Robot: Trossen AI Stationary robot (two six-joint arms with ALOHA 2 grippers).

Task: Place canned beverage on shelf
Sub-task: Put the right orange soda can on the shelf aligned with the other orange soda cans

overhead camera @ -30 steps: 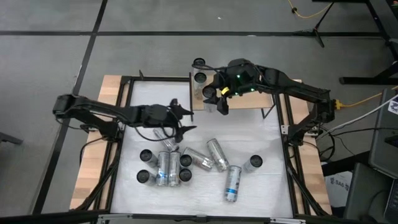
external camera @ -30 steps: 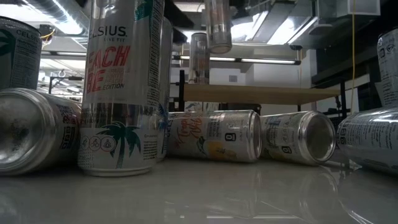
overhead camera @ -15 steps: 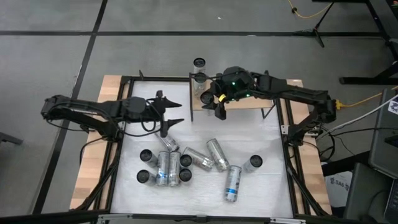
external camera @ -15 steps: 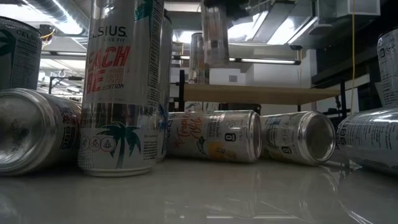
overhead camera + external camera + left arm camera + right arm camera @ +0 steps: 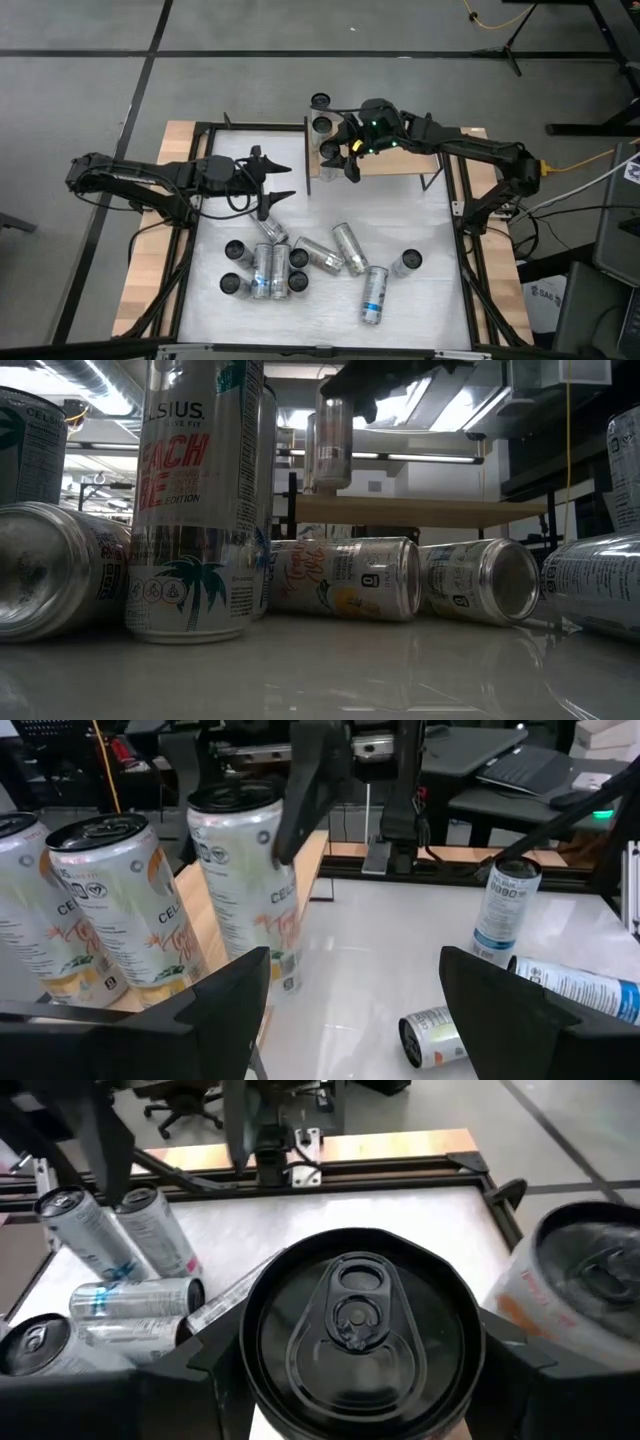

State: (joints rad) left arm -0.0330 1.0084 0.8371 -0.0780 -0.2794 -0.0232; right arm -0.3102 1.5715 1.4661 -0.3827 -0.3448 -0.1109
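My right gripper (image 5: 345, 152) is shut on a silver beverage can (image 5: 355, 1320) at the left end of the pale wooden shelf (image 5: 400, 162). The low view shows the can (image 5: 330, 445) upright, its bottom close above the shelf board (image 5: 430, 510). Two more cans (image 5: 320, 102) (image 5: 322, 125) stand on their bottoms at the shelf's left end, just beyond the held one. My left gripper (image 5: 277, 181) is open and empty over the white table, left of the shelf, and the left wrist view looks toward the held can (image 5: 240, 890). My right gripper pinches the can between its two fingers, one on each side of the upper wall just below the rim (image 5: 250, 1355). The fingers (image 5: 305, 790) come from the right, pointing left and tilted somewhat down. The can hangs upright below them; whether its bottom touches the shelf board I cannot tell.
Several more cans stand or lie on the white table nearer the front (image 5: 268, 270) (image 5: 375, 295) (image 5: 406, 262). In the low view a tall can (image 5: 195, 500) stands close to the camera. Black frame rails (image 5: 462, 210) run along the table's sides.
My right gripper has gone down with the can, which stays upright and has come from well above the shelf board to just over it. My left gripper has drawn back toward the table's left and far edges, away from the cans, staying open.
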